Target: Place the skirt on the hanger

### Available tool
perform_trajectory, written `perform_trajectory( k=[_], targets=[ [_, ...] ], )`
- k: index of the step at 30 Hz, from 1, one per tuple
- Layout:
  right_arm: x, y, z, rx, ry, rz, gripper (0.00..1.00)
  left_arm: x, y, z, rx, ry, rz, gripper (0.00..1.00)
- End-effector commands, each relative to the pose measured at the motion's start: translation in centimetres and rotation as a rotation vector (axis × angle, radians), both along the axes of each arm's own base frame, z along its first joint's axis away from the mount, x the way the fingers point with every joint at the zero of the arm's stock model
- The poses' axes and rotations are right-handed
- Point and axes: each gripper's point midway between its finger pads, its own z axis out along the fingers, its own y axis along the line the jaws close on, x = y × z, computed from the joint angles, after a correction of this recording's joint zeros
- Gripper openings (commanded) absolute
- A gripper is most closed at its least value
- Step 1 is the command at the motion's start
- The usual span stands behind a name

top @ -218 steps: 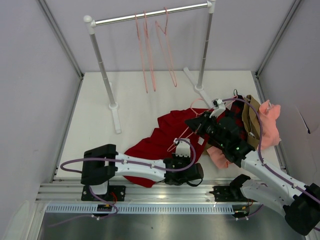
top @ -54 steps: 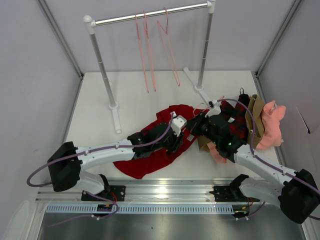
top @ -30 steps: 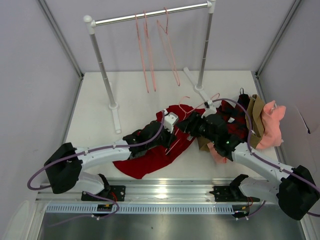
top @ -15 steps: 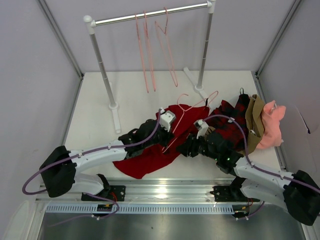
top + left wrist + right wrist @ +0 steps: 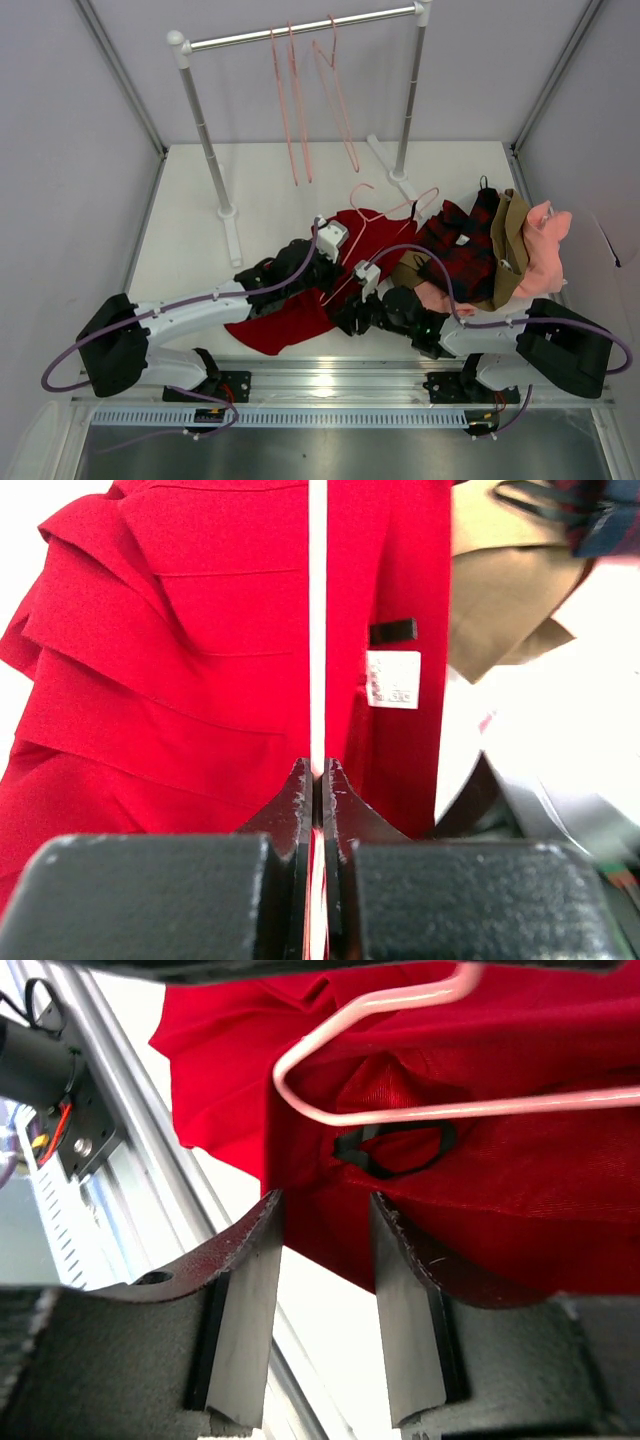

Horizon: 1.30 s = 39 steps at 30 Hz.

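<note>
Left gripper (image 5: 317, 770): black fingers (image 5: 293, 802) pressed tight together on one straight side of the thin salmon-pink wire hanger (image 5: 317, 630); judged as an anchoring hold, to steady the frame just above the cloth.

Hanger: slanted across the middle of the white table (image 5: 280, 170), hook end toward the back, bent corner low over the red cloth and near the right arm's fingers; apparently offered as a fixed corner to dress.

Skirt: large plain deep-red cloth skirt (image 5: 290, 318), partly lifted, one black loop hung on the hanger's far end, the rest draping to the table and between both arms; white label (image 5: 392, 679) and second small black loop (image 5: 390, 1150) close to the wire.

Right gripper (image 5: 325, 1215): low at the skirt's near edge, fingers (image 5: 250, 1290) part-way apart, red hem between the tips, hanger corner just beyond; pinching or merely straddling, cannot tell. Probably a reach to raise that edge onto the wire.

Right-hand heap: red-and-black plaid garment (image 5: 460, 245), tan cloth (image 5: 508, 235) and salmon-pink garment (image 5: 540, 245), just beside the skirt, untouched by either gripper.
</note>
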Motion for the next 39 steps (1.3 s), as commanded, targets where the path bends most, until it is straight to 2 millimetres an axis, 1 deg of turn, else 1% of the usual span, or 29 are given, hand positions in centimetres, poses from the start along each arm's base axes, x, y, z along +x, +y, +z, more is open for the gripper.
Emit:
perform_trajectory(
  k=[1, 4, 6, 7, 9, 10, 11, 13, 14, 15, 16, 17, 18, 21, 24, 25, 27, 29, 31, 33, 35, 36, 37, 39],
  targets=[
    [0.0, 1.0, 1.2, 0.05, -0.099, -0.046, 0.44, 1.7, 0.9, 2.3, -0.054, -0.079, 0.079, 0.0],
    [-0.4, 1.1, 0.9, 0.045, -0.1, -0.085, 0.43, 2.0, 1.4, 2.3, -0.071, -0.082, 0.12, 0.0],
    [-0.1, 0.7, 0.3, 0.018, -0.096, -0.136, 0.46, 1.9, 1.7, 2.0, -0.071, -0.081, 0.13, 0.0],
    [0.2, 0.4, 0.1, 0.009, -0.094, -0.16, 0.47, 1.8, 1.9, 2.3, -0.082, -0.085, 0.136, 0.0],
    [1.0, -0.7, -0.3, 0.002, -0.086, -0.239, 0.55, 1.6, 2.3, 2.0, -0.08, -0.085, 0.142, 0.0],
    [1.4, -1.1, -0.3, 0.004, -0.08, -0.27, 0.57, 1.6, 2.5, 2.6, -0.094, -0.095, 0.147, 0.0],
    [2.2, -1.9, -0.5, -0.004, -0.062, -0.311, 0.6, 1.4, 2.9, 2.3, -0.089, -0.094, 0.151, 0.0],
    [2.9, -2.4, -0.1, 0.007, -0.039, -0.344, 0.62, 1.1, 3.1, 2.7, -0.094, -0.1, 0.145, 0.0],
    [3.2, -2.6, -0.2, -0.003, -0.024, -0.355, 0.63, 1.0, 3.2, 2.6, -0.094, -0.097, 0.141, 0.0],
    [3.6, -2.7, 0.1, 0.011, -0.012, -0.357, 0.63, 0.8, 3.2, 2.8, -0.097, -0.097, 0.131, 0.0],
    [3.6, -2.7, 0.6, 0.024, -0.014, -0.356, 0.62, 0.6, 3.3, 2.6, -0.093, -0.09, 0.13, 0.0],
    [3.6, -2.6, 0.9, 0.032, -0.018, -0.349, 0.62, 0.5, 3.4, 2.9, -0.104, -0.091, 0.131, 0.0],
    [3.6, -2.5, 1.2, 0.034, -0.031, -0.336, 0.62, 0.3, 3.6, 2.4, -0.099, -0.084, 0.127, 0.0],
    [3.8, -1.9, 2.1, 0.037, -0.073, -0.309, 0.6, 0.1, 3.5, 2.5, -0.124, -0.079, 0.128, 0.0],
    [3.9, -1.0, 2.7, 0.044, -0.094, -0.279, 0.58, -0.2, 3.7, 1.8, -0.132, -0.058, 0.137, 0.0],
    [4.1, -0.6, 3.4, 0.057, -0.103, -0.272, 0.58, -0.2, 3.8, 1.7, -0.134, -0.055, 0.143, 0.0],
    [4.2, -0.2, 3.6, 0.058, -0.111, -0.262, 0.57, -0.2, 4.0, 1.5, -0.134, -0.051, 0.151, 0.0],
    [4.3, 0.4, 4.5, 0.078, -0.109, -0.254, 0.57, 0.0, 4.2, 1.6, -0.132, -0.06, 0.166, 0.0],
    [4.2, 1.0, 4.9, 0.09, -0.114, -0.231, 0.56, 0.2, 4.4, 1.5, -0.124, -0.068, 0.178, 0.0],
    [4.3, 1.4, 4.0, 0.066, -0.115, -0.22, 0.54, 0.4, 4.5, 1.6, -0.121, -0.072, 0.186, 0.0],
    [4.4, 1.7, 3.2, 0.045, -0.125, -0.213, 0.5, 0.5, 4.7, 1.5, -0.114, -0.077, 0.198, 0.0],
    [4.4, 1.7, 2.6, 0.033, -0.128, -0.204, 0.49, 0.6, 4.7, 1.7, -0.115, -0.082, 0.199, 0.0],
    [4.4, 1.9, 1.6, 0.011, -0.127, -0.195, 0.48, 0.6, 4.8, 1.7, -0.111, -0.086, 0.2, 0.0],
    [4.2, 2.2, 0.5, -0.015, -0.128, -0.163, 0.47, 0.8, 4.9, 1.9, -0.107, -0.096, 0.209, 0.0]
  ],
)
